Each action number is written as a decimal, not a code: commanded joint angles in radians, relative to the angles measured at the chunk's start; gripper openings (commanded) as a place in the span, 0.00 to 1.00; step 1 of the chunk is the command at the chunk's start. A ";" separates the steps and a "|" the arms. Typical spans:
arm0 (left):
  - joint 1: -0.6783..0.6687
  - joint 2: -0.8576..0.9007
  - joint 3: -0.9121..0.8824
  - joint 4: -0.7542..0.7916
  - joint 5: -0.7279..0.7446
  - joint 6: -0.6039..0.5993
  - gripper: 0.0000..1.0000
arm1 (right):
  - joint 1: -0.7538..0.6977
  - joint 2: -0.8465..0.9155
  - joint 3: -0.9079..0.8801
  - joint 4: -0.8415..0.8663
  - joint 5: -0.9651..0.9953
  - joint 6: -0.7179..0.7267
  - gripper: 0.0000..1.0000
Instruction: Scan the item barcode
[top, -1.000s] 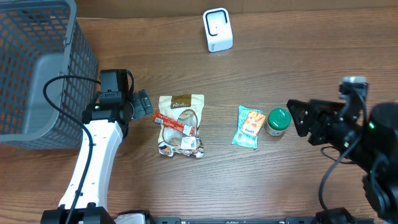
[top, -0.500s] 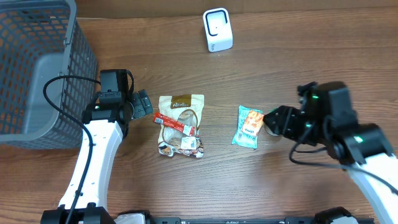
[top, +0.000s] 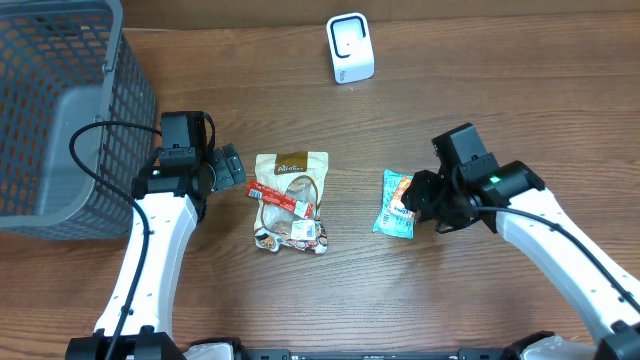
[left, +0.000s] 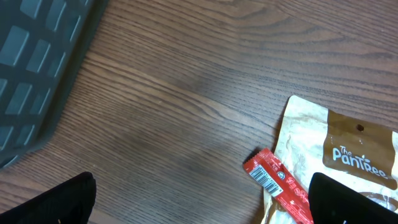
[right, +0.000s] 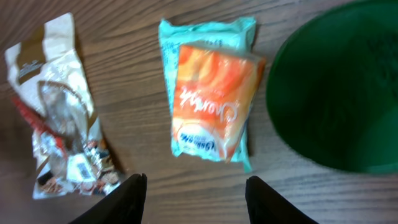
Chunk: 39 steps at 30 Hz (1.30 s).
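Note:
A teal and orange snack packet (top: 396, 205) (right: 211, 93) lies right of centre on the table. My right gripper (top: 418, 203) (right: 196, 202) hovers at the packet's right edge, open. A green jar lid (right: 339, 87) fills the right of the right wrist view; in the overhead view the arm hides it. A brown snack pouch (top: 290, 200) (left: 339, 155) carries a red stick pack (top: 281, 197) (left: 280, 186) whose barcode faces up. My left gripper (top: 232, 167) (left: 202, 202) stands open just left of the pouch. The white scanner (top: 350, 47) stands at the back.
A grey mesh basket (top: 55, 110) (left: 31, 62) takes up the far left, right behind my left arm. Bare wood lies between the pouch and the packet, and in front of the scanner.
My right arm has swung in from the right edge over the green-lidded jar to the packet, its jaws narrowing slightly. The left arm and the items have not moved.

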 joint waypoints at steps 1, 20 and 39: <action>0.000 0.002 0.010 0.001 -0.013 0.004 1.00 | 0.003 0.042 -0.005 0.024 0.037 0.020 0.54; 0.000 0.002 0.010 0.001 -0.013 0.004 1.00 | 0.004 0.076 -0.056 0.094 0.090 0.015 0.46; 0.000 0.002 0.010 0.001 -0.013 0.004 1.00 | 0.005 0.076 -0.150 0.228 0.099 0.012 0.38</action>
